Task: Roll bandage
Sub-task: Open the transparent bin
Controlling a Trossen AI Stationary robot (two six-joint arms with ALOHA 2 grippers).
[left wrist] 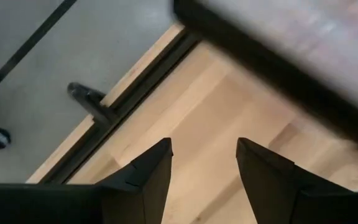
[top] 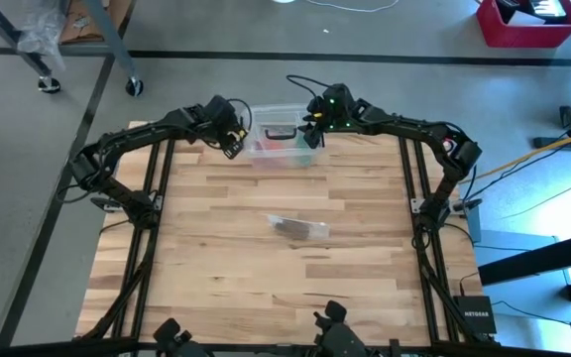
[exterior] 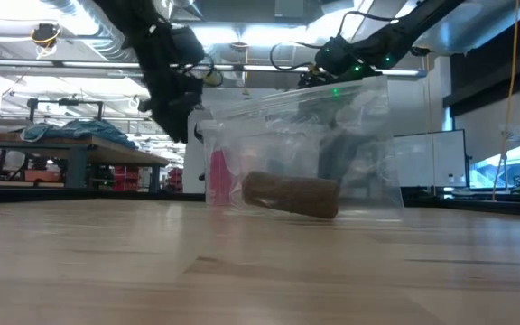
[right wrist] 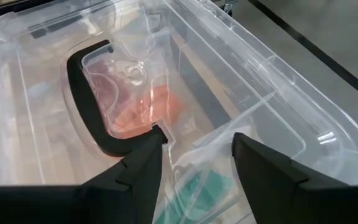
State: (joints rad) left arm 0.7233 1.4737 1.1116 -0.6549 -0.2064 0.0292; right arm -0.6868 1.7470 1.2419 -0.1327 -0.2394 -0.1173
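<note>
Resting rolled inside its clear bag (top: 300,227), bandage (exterior: 292,194) risks unrolling if snagged; left jaws (left wrist: 204,177) and right jaws (right wrist: 194,171) both parted, empty.

bandage (exterior: 291,194): dark brown roll
plastic bag (exterior: 368,144): clear, glossy
tabletop (top: 226,258): pale wood, butcher-block pattern of short staves
plastic box (right wrist: 278,93): clear, black handle (right wrist: 86,106), pink and green contents showing through
left tool (left wrist: 204,180): black
right tool (right wrist: 194,168): black
bin (top: 525,28): red
floor (top: 266,25): grey, black lines
</note>
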